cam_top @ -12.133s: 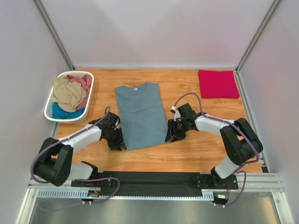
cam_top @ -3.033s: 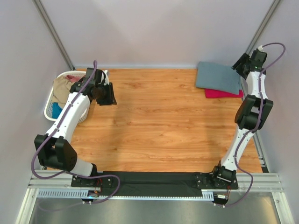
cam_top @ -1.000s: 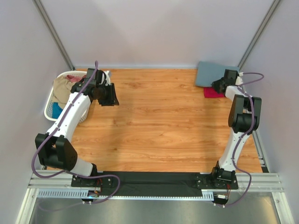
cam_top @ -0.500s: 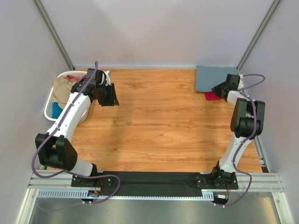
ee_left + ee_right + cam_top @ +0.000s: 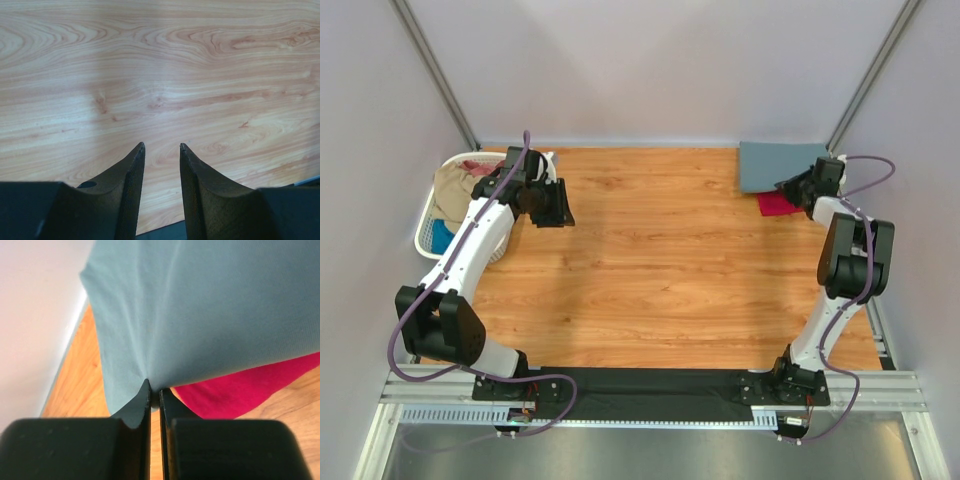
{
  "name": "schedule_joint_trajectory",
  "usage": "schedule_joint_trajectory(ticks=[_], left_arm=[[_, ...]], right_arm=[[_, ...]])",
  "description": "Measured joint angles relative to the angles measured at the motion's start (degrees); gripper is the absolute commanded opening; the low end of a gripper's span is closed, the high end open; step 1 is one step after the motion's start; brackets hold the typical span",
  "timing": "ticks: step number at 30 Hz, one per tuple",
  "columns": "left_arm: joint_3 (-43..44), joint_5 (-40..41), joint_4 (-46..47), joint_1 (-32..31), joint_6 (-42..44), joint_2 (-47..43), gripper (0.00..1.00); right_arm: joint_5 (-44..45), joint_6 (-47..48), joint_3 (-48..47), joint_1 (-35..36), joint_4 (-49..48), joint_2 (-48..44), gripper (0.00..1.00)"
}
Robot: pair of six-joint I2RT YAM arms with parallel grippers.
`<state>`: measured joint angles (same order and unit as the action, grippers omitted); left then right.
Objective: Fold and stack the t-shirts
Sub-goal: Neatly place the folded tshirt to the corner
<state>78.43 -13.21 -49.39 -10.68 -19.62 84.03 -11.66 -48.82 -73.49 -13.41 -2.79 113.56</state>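
Where the right claw [image 5: 155, 390] is closed: on the near edge of the slate grey-blue t-shirt [image 5: 210, 305], the fingertips pressed together with fabric pinched between them.
Grey-blue t-shirt, lie: a folded rectangle is seen from above, its longer side running across the table's far right corner; creases fan out from the pinched point.
Grey-blue t-shirt, place: spread ahead of the right claw's tips and off to their right.
Crimson-pink t-shirt [image 5: 235, 387]: laid under the grey-blue one, exposed just right of the tips.
Left claw [image 5: 161, 146]: held about half open, nothing gripped, bare wooden table [image 5: 150, 75] below it.
White laundry basket [image 5: 425, 235]: beside the left claw, on its outer side; tan [image 5: 455, 190], dusty-pink [image 5: 480, 165] and bright-blue [image 5: 442, 232] t-shirts are heaped inside.
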Motion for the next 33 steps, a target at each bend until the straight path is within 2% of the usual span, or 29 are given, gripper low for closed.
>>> schedule_joint_trajectory(ticks=[6, 16, 18, 22, 26, 29, 33], left_arm=[[0.0, -0.1, 0.0, 0.0, 0.0, 0.0, 0.42], [-0.1, -0.3, 0.2, 0.0, 0.0, 0.5, 0.43], [-0.1, -0.5, 0.2, 0.0, 0.0, 0.5, 0.43], [-0.1, -0.5, 0.3, 0.0, 0.0, 0.5, 0.43], [-0.1, -0.6, 0.4, 0.0, 0.0, 0.6, 0.43], [-0.1, -0.8, 0.5, 0.0, 0.0, 0.8, 0.43], [-0.4, -1.1, 0.7, 0.0, 0.0, 0.9, 0.43]], right_arm=[[-1.0, 2.7, 1.8, -0.5, -0.8, -5.7, 0.0], [-2.2, 3.7, 10.3, -0.9, -3.1, -3.1, 0.01], [-2.2, 3.7, 11.3, -1.0, -4.4, -2.8, 0.05], [-2.6, 3.5, 12.7, -1.3, -6.6, -3.0, 0.29], [-2.8, 4.0, 13.7, -1.3, -5.0, -5.2, 0.36], [-2.8, 5.0, 13.7, -1.3, -2.1, -8.9, 0.34], [-3.0, 6.4, 13.7, -1.3, 0.1, -13.8, 0.21]])
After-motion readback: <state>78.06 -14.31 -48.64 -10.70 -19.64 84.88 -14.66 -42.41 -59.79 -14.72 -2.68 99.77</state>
